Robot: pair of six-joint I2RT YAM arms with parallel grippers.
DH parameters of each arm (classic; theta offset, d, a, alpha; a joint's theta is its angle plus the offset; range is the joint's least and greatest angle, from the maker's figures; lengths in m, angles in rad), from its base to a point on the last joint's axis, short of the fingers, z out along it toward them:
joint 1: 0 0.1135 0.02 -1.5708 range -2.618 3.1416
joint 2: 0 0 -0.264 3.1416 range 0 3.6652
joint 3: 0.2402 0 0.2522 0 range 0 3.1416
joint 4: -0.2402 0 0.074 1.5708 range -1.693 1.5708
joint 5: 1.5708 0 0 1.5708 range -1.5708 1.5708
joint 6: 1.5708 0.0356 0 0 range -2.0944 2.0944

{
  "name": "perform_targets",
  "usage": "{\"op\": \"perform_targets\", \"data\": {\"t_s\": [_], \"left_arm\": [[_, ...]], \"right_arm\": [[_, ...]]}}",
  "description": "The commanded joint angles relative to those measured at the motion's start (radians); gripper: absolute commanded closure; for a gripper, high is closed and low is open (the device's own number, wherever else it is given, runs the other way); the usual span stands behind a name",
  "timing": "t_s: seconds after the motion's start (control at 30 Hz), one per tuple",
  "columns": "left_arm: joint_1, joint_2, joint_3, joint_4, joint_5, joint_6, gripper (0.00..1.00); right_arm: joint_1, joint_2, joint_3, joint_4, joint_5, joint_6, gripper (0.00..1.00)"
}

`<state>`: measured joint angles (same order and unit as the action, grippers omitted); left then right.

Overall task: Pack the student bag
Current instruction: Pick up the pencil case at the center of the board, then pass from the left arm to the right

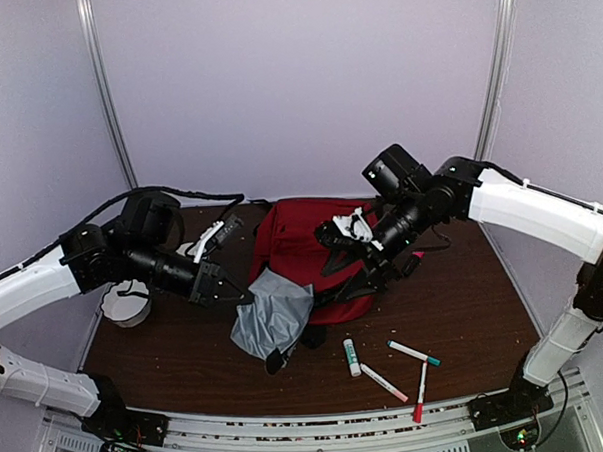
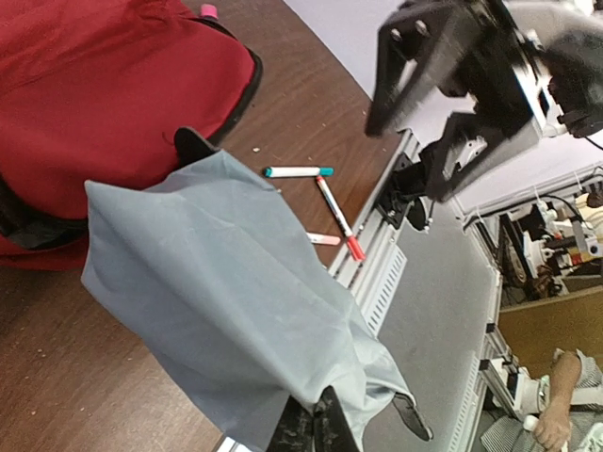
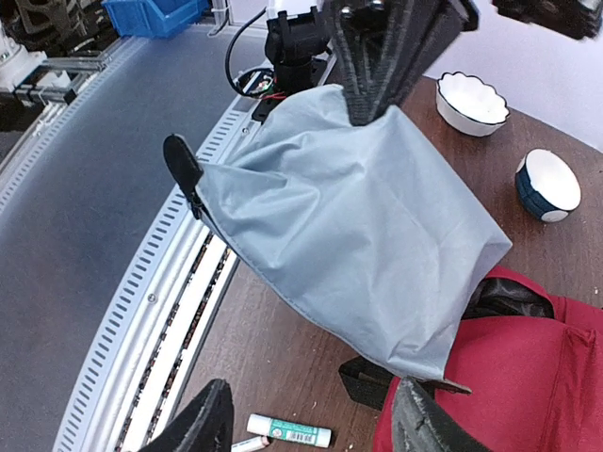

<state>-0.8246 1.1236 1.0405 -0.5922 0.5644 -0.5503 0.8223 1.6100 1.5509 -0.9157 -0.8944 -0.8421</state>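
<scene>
The red student bag (image 1: 302,236) lies in the middle of the table; it also shows in the left wrist view (image 2: 104,94) and the right wrist view (image 3: 528,377). My left gripper (image 1: 239,294) is shut on the top edge of a grey fabric pouch (image 1: 275,315) with black end tabs. It holds the pouch up at the bag's near left edge, and the pinch shows in the left wrist view (image 2: 316,426). My right gripper (image 1: 348,256) hovers over the bag's near right side. Its fingers are wide apart and empty in the right wrist view (image 3: 316,424).
A glue stick (image 1: 351,356) and three markers (image 1: 414,353) (image 1: 384,383) (image 1: 421,391) lie on the table in front of the bag. A white bowl (image 1: 125,304) sits at the left, under my left arm. A blue bowl (image 3: 548,184) stands beyond the pouch.
</scene>
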Motion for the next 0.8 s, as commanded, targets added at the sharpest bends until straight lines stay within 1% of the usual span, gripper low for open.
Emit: {"op": "perform_targets", "data": {"t_s": [0.0,0.1,0.17,0.33,0.43,0.6,0.77], "left_arm": [[0.022,0.014,0.057,0.132,0.140,0.023,1.00],[0.038,0.028,0.064,0.157,0.170,0.008,1.00],[0.054,0.035,0.057,0.182,0.193,-0.012,1.00],[0.100,0.052,0.036,0.255,0.246,-0.088,1.00],[0.127,0.053,0.030,0.278,0.260,-0.124,1.00],[0.153,0.050,0.025,0.301,0.289,-0.165,1.00],[0.186,0.051,0.008,0.317,0.296,-0.206,1.00]], "right_arm": [[0.061,-0.091,-0.117,0.160,0.155,0.004,0.41],[0.078,-0.095,-0.127,0.142,0.163,-0.021,0.39],[0.100,-0.098,-0.130,0.144,0.197,-0.028,0.39],[0.178,-0.085,-0.132,0.234,0.371,0.024,0.39],[0.209,-0.080,-0.135,0.295,0.450,0.079,0.39],[0.249,-0.078,-0.156,0.347,0.535,0.092,0.39],[0.305,-0.081,-0.196,0.397,0.667,0.083,0.37]]}}
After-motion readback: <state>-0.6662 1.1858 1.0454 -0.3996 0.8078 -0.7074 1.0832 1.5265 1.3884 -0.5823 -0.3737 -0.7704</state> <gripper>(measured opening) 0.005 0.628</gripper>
